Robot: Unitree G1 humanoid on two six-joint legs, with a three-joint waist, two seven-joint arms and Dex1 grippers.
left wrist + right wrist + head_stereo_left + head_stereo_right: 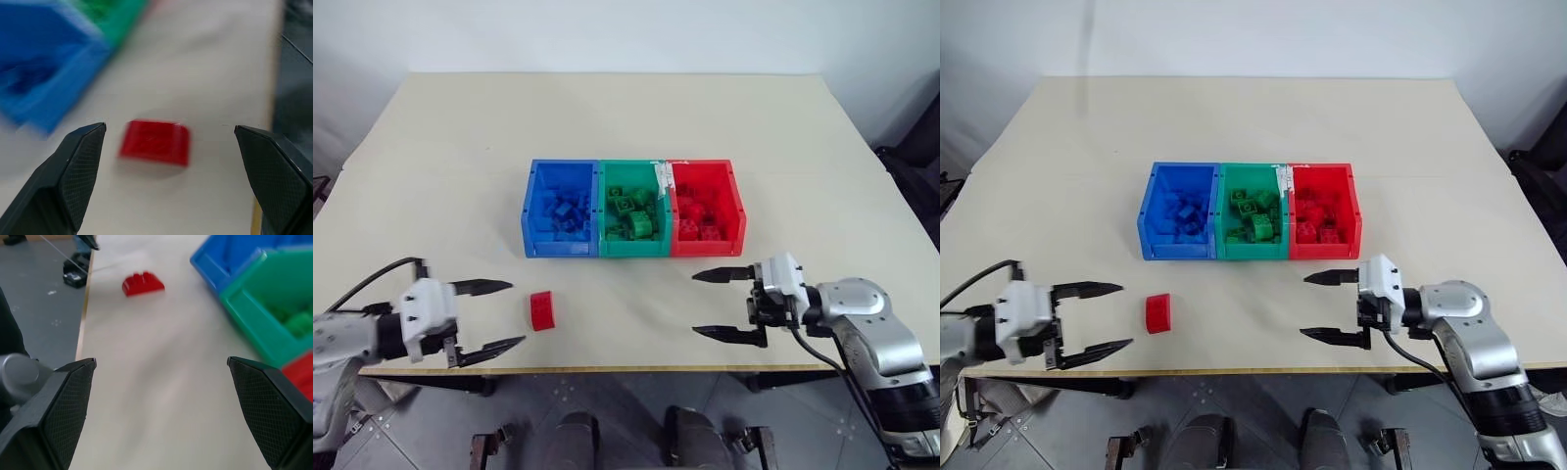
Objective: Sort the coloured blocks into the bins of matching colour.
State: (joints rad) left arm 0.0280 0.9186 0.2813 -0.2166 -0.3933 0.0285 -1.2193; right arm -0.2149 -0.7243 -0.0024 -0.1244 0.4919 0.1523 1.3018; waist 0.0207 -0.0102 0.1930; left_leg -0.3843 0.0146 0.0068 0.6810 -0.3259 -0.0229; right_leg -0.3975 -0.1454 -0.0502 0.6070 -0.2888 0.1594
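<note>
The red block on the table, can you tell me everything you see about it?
The red block is a small shiny plastic brick with a rounded side and low studs. It lies alone on the bare beige table, near the front edge, in front of the blue bin and apart from it. Nothing touches it. The left tool is beside it, jaws open and pointing toward it.

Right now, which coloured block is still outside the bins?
The red block lies alone on the table, in front of the blue bin; the others sit inside bins.

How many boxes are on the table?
3, joined in a row mid-table: the blue box on the robot's left, the green box in the middle, the red box on the right.
</note>
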